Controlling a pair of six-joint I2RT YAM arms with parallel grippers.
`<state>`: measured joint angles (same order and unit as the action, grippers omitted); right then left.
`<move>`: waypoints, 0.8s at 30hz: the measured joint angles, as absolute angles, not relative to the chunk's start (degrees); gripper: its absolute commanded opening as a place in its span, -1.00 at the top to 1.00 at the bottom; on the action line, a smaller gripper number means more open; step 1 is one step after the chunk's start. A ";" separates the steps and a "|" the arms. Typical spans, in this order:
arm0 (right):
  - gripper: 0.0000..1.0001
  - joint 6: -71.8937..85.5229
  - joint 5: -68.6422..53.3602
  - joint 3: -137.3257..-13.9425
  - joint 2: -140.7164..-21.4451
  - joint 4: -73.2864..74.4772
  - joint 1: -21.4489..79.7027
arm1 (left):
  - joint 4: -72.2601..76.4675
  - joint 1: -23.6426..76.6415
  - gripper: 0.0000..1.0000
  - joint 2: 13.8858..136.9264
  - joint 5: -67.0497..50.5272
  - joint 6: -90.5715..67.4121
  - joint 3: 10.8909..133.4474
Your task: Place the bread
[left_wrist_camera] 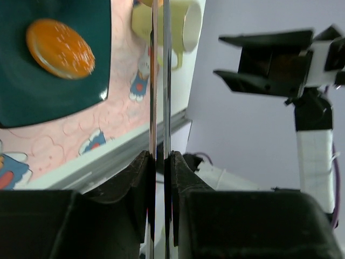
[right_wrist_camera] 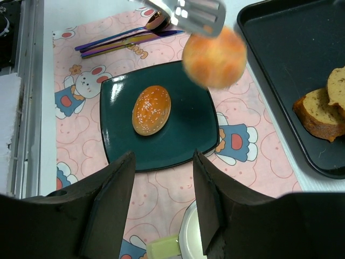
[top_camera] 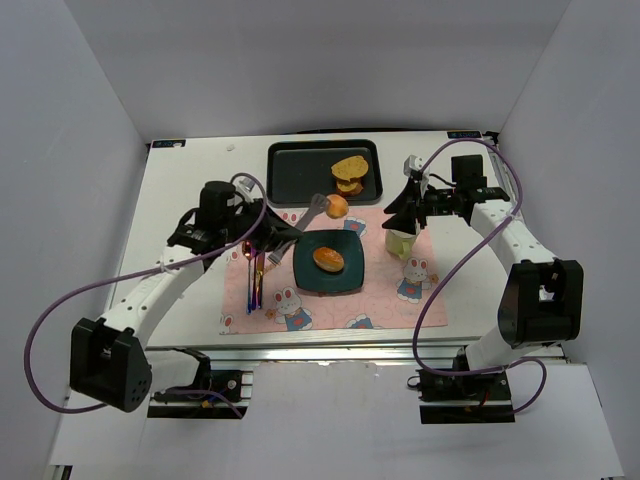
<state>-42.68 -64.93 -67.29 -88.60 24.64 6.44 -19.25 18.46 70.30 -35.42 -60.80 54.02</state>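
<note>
The left gripper (left_wrist_camera: 159, 162) has its fingers (left_wrist_camera: 135, 178) clamped together on the thin handle of a metal utensil (left_wrist_camera: 167, 65), which runs straight out from between them. Beyond the fingertips and to their left, the flatter oval bun (left_wrist_camera: 60, 48) lies on the teal plate (left_wrist_camera: 32, 102). A cream mug (left_wrist_camera: 188, 27) stands farther out, behind the handle. At the utensil's far, slotted end the rounder bun (right_wrist_camera: 214, 58) touches the metal. It is blurred, and it is unclear whether it rests on the utensil.

The right gripper (right_wrist_camera: 161, 156) hangs with its fingers (right_wrist_camera: 116, 199) well apart and nothing between them. The mug's rim sits just under them. Ahead of the fingertips the plate lies on a pink rabbit-print mat (right_wrist_camera: 75, 135), with the oval bun at its middle. Farther out and to the right of the fingers, the rounder bun is over the mat between the plate and a black tray (right_wrist_camera: 280, 65). Toast slices (right_wrist_camera: 318, 110) lie on that tray, and cutlery (right_wrist_camera: 124, 40) lies on the mat at the far left.
</note>
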 measured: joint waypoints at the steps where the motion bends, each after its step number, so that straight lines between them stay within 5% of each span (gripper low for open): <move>1: -0.05 -42.68 -64.93 -67.29 -88.60 24.77 6.44 | -19.29 19.40 1.00 70.61 -35.51 -60.93 53.98; 12: -0.05 -42.68 -64.88 -67.26 -88.55 25.45 6.44 | -25.67 23.11 0.82 80.79 -34.52 -55.75 57.25; 19: -0.06 -42.61 -64.88 -67.26 -88.53 25.39 6.44 | -27.90 23.88 0.22 83.15 -34.24 -53.28 59.92; 24: -0.07 -42.59 -64.88 -67.26 -88.53 25.39 6.44 | -28.38 24.14 0.05 83.13 -34.26 -52.58 60.34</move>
